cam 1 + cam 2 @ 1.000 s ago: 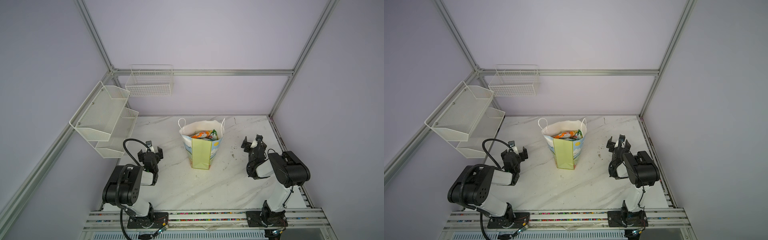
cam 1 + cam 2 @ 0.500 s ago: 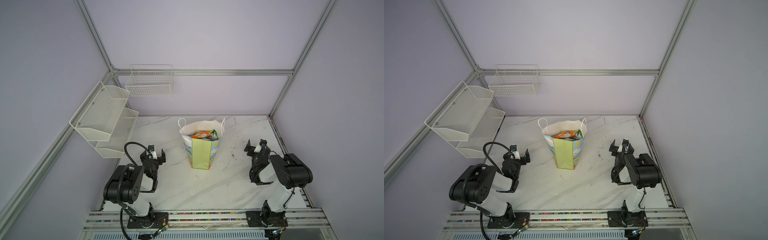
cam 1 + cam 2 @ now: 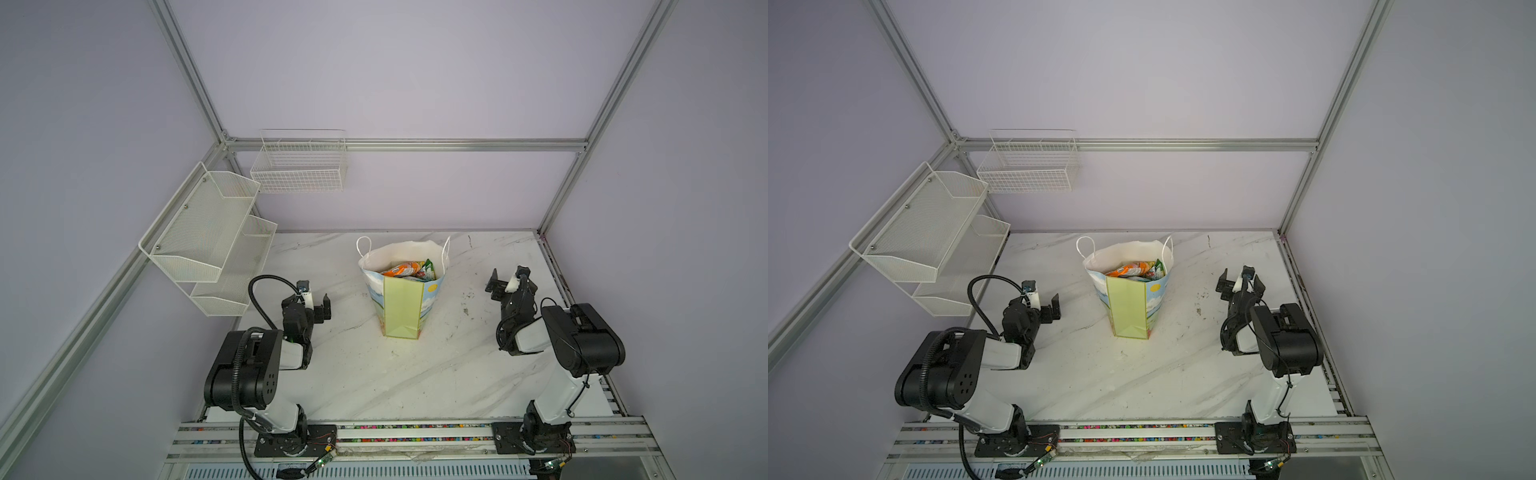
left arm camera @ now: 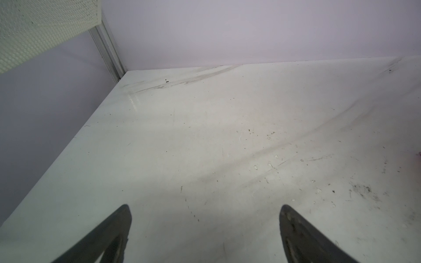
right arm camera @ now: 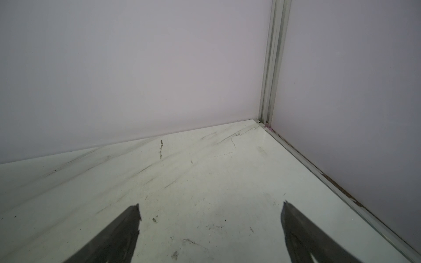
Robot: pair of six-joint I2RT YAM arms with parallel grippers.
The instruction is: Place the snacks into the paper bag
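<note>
Left claw (image 4: 205, 209) gapes wide, empty, near the left edge of the desk (image 3: 415, 374); right claw (image 5: 210, 208) likewise near the right edge (both face bare back corners); paper bag (image 3: 401, 307) stands upright mid-desk, pale yellow-green side forward; snacks (image 3: 409, 269), orange and green, crowd its mouth; packing looks done; next move: simply steer clear of the bag.

I held both arms folded low; the left gripper (image 3: 309, 300) and right gripper (image 3: 509, 277) had jaws spread wide, empty.
</note>
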